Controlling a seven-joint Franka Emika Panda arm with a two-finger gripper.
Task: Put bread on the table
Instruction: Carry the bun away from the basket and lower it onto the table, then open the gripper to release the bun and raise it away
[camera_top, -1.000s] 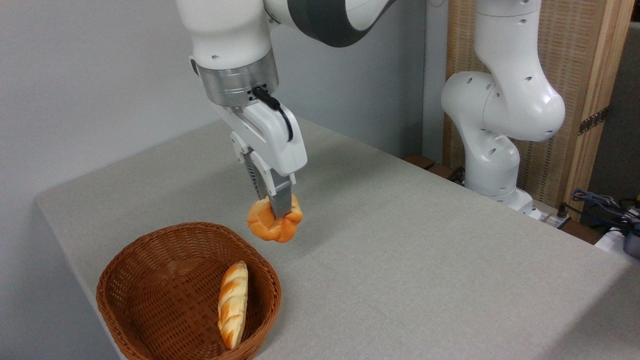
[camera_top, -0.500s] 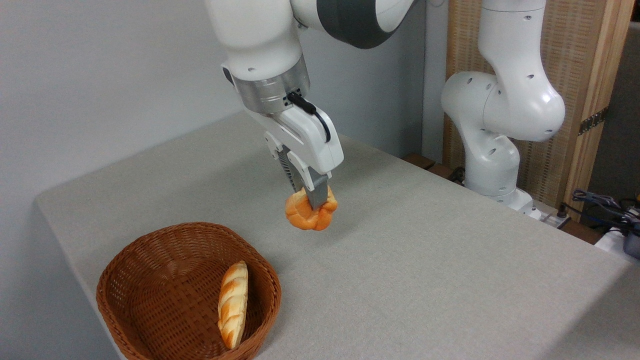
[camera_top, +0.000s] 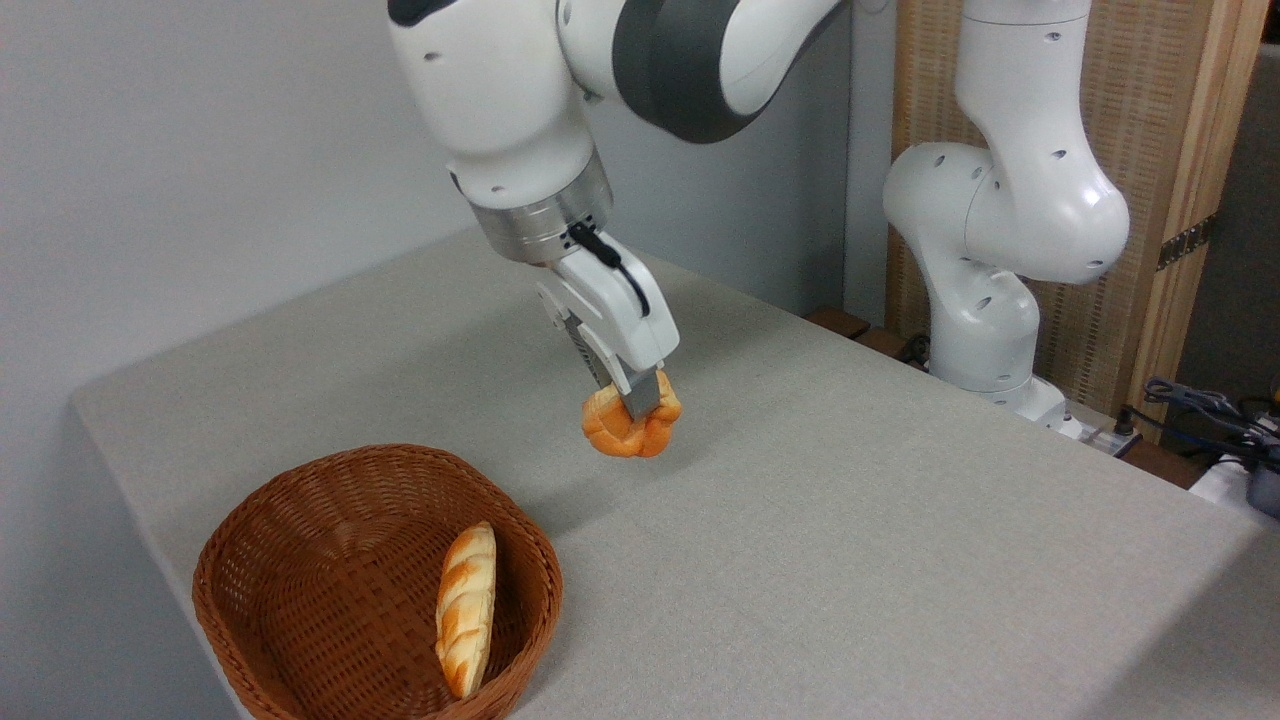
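White arm bent downward, hand tilted, fingers clamped

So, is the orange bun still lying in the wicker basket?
No, the bun hangs clamped in the hand above the table; only a pale braided loaf lies in the basket.

the table lay bare to the right; only the basket stood at the front left.
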